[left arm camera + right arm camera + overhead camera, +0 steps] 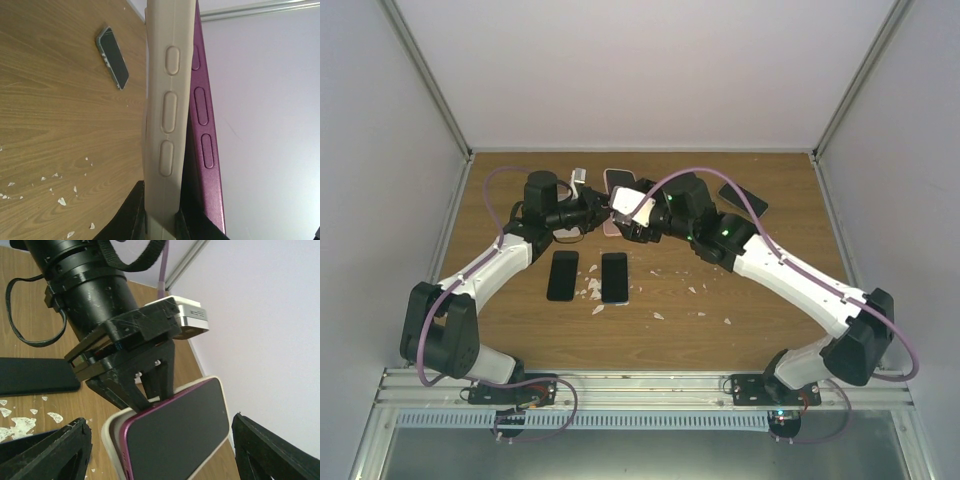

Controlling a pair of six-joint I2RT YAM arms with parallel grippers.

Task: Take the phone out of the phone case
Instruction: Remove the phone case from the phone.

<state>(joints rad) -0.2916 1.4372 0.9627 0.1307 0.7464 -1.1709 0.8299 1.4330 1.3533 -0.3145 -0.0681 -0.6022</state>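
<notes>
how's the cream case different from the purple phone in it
The cream case is pale and outermost; the purple phone is darker, black-screened, nested inside. In the left wrist view the phone's edge splays off the case's near the left end effector. Both show three oval side buttons.

arms (490, 262) white shells, black joints | cables (163, 267) purple | left pincer (155, 399) black, scratched

You have nothing to read in any of the views: no words, brand marks or numbers. The beige case (167, 110) carries only plain raised button shapes along its edge. The phone (175, 435) shows a dark screen. The two dark phones (562, 275) lying on the table (770, 300) are too small for any mark to be made out.
</notes>
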